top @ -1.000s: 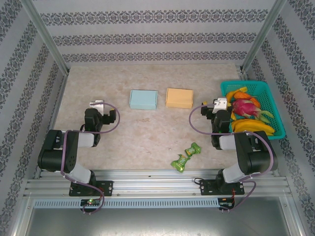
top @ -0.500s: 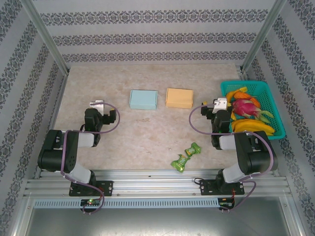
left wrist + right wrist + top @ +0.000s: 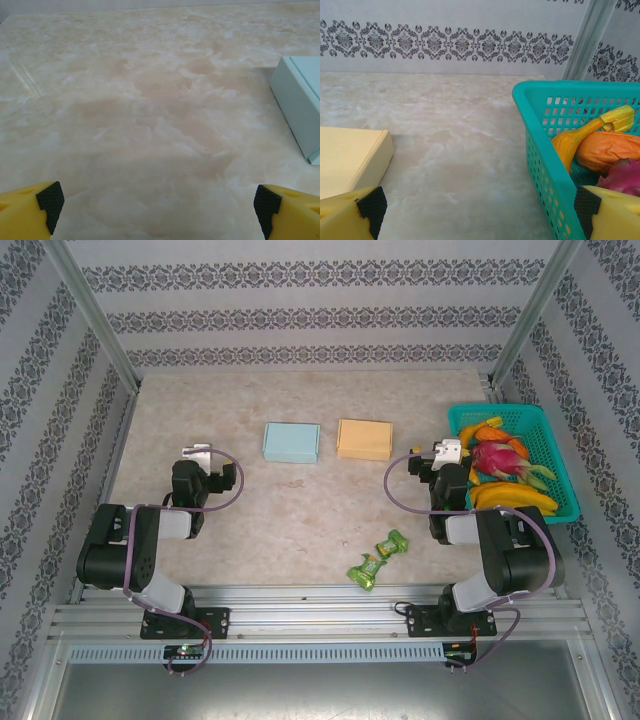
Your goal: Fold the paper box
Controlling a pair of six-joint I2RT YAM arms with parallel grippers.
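One beige marbled worktop [image 3: 300, 510], patterned walls on 3 sides. Two arms bolted at near edge, L & R. At far R, teal basket [image 3: 515, 409] w/ dragon fruit [image 3: 497, 457] and bananas [image 3: 512, 498] inside; basket wall [image 3: 545, 165] close on R side of R wrist cam. Mid-worktop toward back: blue paper box [image 3: 291, 442] and yellow paper box [image 3: 364, 439], flat, side by side w/ small gap, seemingly closed, lids down. Same blue paper box [image 3: 300, 110] at R edge of L wrist cam, same yellow paper box [image 3: 345, 155] at L edge of R wrist cam. Near-L of blue paper box, apart from it: left end effector [image 3: 197, 452], fingers spread wide, nothing between. Between yellow paper box and basket, just beside basket: right end effector [image 3: 445, 452], fingers spread wide too, gripping nothing. Near front, between arms: two green wrappers [image 3: 378, 558], touching neither arm.
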